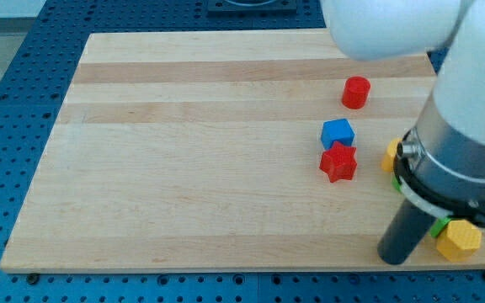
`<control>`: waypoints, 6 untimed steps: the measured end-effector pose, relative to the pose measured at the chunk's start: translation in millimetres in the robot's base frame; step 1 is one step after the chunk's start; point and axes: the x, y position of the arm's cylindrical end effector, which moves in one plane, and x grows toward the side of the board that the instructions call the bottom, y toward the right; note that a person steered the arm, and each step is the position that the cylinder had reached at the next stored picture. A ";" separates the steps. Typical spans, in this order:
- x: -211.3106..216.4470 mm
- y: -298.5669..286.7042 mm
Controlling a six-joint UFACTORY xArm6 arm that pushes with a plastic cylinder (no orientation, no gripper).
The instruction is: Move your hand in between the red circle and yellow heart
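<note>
The red circle, a short red cylinder [355, 93], stands at the board's upper right. A yellow block [390, 156] shows only as a sliver at the arm's left edge, so its shape cannot be made out. Another yellow block [459, 241], angular in outline, lies at the lower right. My tip [391, 259] rests near the board's bottom edge, left of that lower yellow block and well below the red circle. The arm's large body hides much of the right side.
A blue cube [338, 132] and a red star [338, 162] sit touching, below the red circle. A green block [438, 225] peeks out between the rod and the lower yellow block. The wooden board [183, 151] lies on a blue perforated table.
</note>
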 end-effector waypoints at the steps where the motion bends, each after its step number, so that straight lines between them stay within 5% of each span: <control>1: 0.8 1.3; 4: -0.4 0.7; 6: -75.9 -16.0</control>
